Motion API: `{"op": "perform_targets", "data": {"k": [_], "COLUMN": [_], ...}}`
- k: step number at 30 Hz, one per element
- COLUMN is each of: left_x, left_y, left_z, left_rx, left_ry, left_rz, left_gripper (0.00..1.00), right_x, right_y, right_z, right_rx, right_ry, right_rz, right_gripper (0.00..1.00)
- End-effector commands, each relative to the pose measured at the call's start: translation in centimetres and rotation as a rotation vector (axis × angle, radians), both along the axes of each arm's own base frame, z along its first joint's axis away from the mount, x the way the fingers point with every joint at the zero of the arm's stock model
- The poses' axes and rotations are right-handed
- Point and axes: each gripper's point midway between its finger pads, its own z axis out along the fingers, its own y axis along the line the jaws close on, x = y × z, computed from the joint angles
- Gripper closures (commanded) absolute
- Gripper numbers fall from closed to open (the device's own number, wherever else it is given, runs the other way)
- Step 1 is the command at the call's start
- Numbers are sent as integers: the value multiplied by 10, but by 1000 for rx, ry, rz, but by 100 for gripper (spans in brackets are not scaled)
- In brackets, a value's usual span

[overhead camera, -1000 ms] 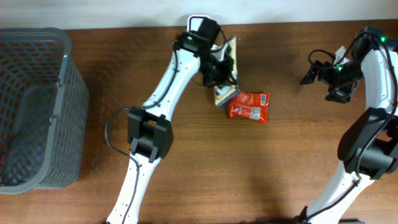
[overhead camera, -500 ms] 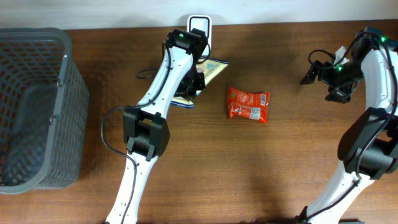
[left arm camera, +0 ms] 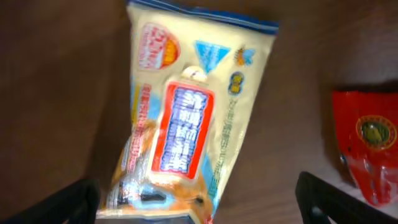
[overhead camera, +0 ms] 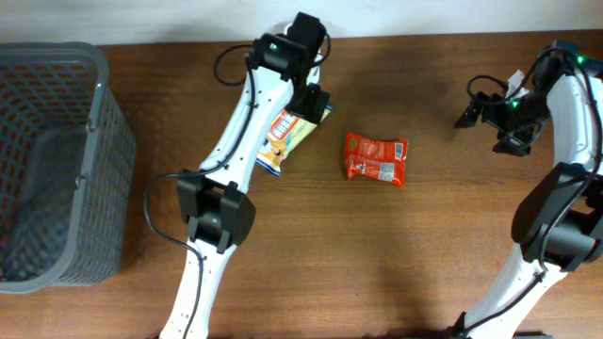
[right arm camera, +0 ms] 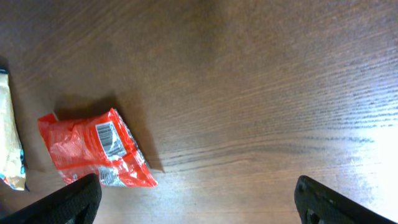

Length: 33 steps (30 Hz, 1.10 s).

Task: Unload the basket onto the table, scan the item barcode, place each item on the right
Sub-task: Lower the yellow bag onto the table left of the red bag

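A cream snack packet (overhead camera: 283, 139) with a red and blue label lies flat on the wooden table, slanted. My left gripper (overhead camera: 316, 100) hovers just above its upper right end, open. In the left wrist view the cream packet (left arm camera: 186, 118) fills the space between the two wide-spread fingertips (left arm camera: 59, 202), untouched by either, and my left gripper (left arm camera: 199, 210) is open. A red packet (overhead camera: 377, 159) lies to its right, and the right wrist view shows a barcode (right arm camera: 109, 138) on the red packet (right arm camera: 93, 152). My right gripper (overhead camera: 470, 112) hangs open at the far right, holding nothing.
A dark grey mesh basket (overhead camera: 94, 122) stands at the table's left edge. The left arm stretches from the front of the table up to the back edge. The cream packet's end (right arm camera: 9, 137) shows at the left border of the right wrist view.
The left gripper has opened and let go of the cream packet, which now lies flat on the table. The left wrist has swung left and back. The right arm has not moved.
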Motion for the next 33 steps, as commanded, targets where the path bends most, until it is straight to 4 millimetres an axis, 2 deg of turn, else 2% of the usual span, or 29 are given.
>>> {"op": "perform_targets", "data": {"k": [1, 3, 5, 8, 9, 10, 11, 12, 14, 16, 17, 19, 21, 22, 23, 24, 27, 28, 30, 31, 32, 33], "left_x": [-14, -18, -23, -20, -21, -25, -29, -31, -37, -43, -51, -67, -68, -63, -54, -48, -42, -43, -40, -37, -34, -32], "left_y": [-19, -9, -6, 7, 7, 9, 10, 10, -6, -33, -50, -79, -80, -73, -62, -57, -50, -46, -28, -13, 13, 36], "left_z": [-65, -99, -116, -127, -127, -127, -126, -123, -111, -67, -35, 35, 69, 76, 71, 51, -31, -53, -84, -100, -120, -132], "left_rx": [115, 234, 261, 338, 337, 346, 346, 332, 230, 39, -108, -512, -823, -951, -1059, -1132, -1136, -1095, -931, -816, -661, -549], "left_ry": [106, 140, 173, 172, 174, 192, 203, 206, 225, 218, 231, 305, 408, 464, 521, 587, 710, 730, 714, 700, 671, 646], "left_rz": [-180, -179, -182, -169, -163, -166, -140, -96, -108, -133, -154, -208, -215, -196, -159, -117, -11, 22, 98, 174, 263, 312], "left_gripper": [5, 8, 11, 29, 48, 82, 98, 100, 100, 100, 100, 100, 100, 100, 100, 100, 100, 100, 100, 100, 100, 100], "right_x": [2, 2, 2, 2, 2, 2, 2, 2, 2, 2, 2, 2, 2, 2, 2, 2, 2, 2, 2, 2, 2, 2], "right_y": [0, 0, 1, 1, 0, 0, 1, 1, 1, 0, 1, 0, 1, 1, 1, 0, 1, 1, 0, 1, 0, 1], "right_z": [6, 6, 6, 6, 6, 6, 6, 6, 6, 6, 6, 6, 6, 6, 6, 6, 6, 6, 6, 6, 6, 6], "right_rx": [-10, -10, -10, -10, -10, -10, -10, -10, -10, -10, -10, -10, -10, -10, -10, -10, -10, -10, -10, -10, -10, -10], "right_ry": [-13, -13, -13, -13, -13, -13, -13, -13, -13, -13, -13, -13, -13, -13, -13, -13, -13, -13, -13, -13, -13, -13], "right_rz": [0, 0, 0, 0, 0, 0, 0, 0, 0, 0, 0, 0, 0, 0, 0, 0, 0, 0, 0, 0, 0, 0], "right_gripper": [1, 1, 1, 1, 1, 1, 1, 1, 1, 1, 1, 1, 1, 1, 1, 1, 1, 1, 1, 1, 1, 1]}}
